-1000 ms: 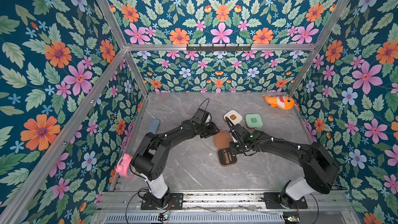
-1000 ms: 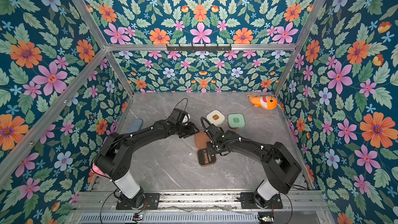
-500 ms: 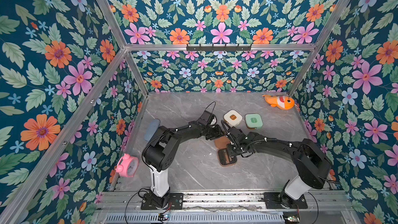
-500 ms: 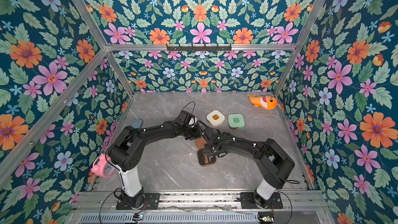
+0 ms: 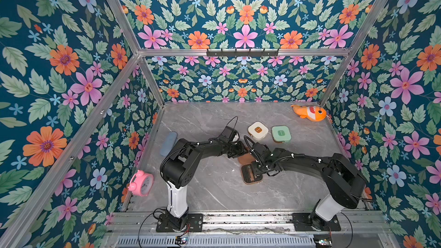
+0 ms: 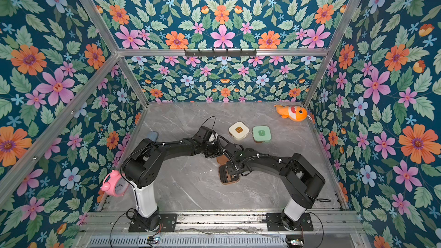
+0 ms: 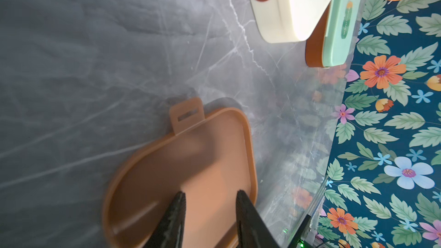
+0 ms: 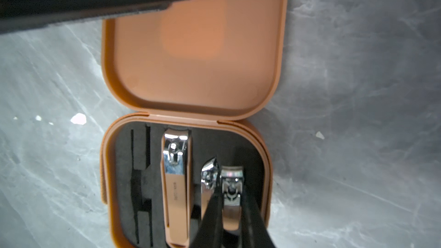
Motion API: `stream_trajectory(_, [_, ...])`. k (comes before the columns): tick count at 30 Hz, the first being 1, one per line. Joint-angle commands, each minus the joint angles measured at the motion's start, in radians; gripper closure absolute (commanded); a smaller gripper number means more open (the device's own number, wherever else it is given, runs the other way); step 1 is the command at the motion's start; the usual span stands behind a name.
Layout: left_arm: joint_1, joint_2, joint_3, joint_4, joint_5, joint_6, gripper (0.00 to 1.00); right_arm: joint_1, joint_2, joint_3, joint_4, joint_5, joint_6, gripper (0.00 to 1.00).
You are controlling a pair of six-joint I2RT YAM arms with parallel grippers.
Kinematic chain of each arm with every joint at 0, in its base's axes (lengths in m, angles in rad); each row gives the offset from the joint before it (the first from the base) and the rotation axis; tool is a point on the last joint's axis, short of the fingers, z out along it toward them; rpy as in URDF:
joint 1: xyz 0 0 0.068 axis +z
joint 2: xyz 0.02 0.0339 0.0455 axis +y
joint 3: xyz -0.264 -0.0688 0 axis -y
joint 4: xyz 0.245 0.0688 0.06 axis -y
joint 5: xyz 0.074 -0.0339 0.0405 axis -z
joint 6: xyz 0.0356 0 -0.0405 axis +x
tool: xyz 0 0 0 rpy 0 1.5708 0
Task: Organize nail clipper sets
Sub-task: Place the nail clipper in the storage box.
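Note:
The brown case lies open mid-table, its lid (image 5: 244,160) flat beside the black inner tray (image 8: 124,163). Three metal clippers rest in the tray: a large one (image 8: 176,187), a middle one (image 8: 208,177) and a small one (image 8: 231,181). My right gripper (image 8: 231,194) is shut on the small clipper, down in the tray (image 5: 249,177). Over the lid's inner face (image 7: 191,151) my left gripper (image 7: 210,193) stands open, with nothing between its fingers. The cream case (image 5: 258,130) and the mint green case (image 5: 281,134) sit shut behind, in both top views.
A pale blue oblong case (image 5: 168,143) lies by the left wall and a pink alarm clock (image 5: 142,183) stands at the front left. An orange fish plush (image 5: 310,113) rests in the back right corner. Both arms reach in close together over the brown case.
My left gripper has come down over the lid, its jaws narrowing a little. The right gripper has come down in the tray on the small clipper.

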Motion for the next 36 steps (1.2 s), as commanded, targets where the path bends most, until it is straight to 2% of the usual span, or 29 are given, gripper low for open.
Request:
stream_trajectory(1, [0.002,0.009,-0.008,-0.051,-0.034,0.006,0.61,0.01,0.029,-0.008,0.0,0.021,0.009,0.87])
stream_trajectory(11, [0.0,0.003,-0.011,-0.054,-0.036,0.009,0.62,0.029,0.019,-0.037,-0.009,0.041,0.041,0.86])
stream_trajectory(17, [0.0,-0.003,-0.017,-0.055,-0.036,0.011,0.62,0.03,0.032,-0.011,-0.029,0.075,0.052,0.79])
stream_trajectory(36, [-0.002,-0.006,-0.032,-0.052,-0.036,0.013,0.64,-0.017,0.072,0.05,-0.059,0.088,0.059,0.76])
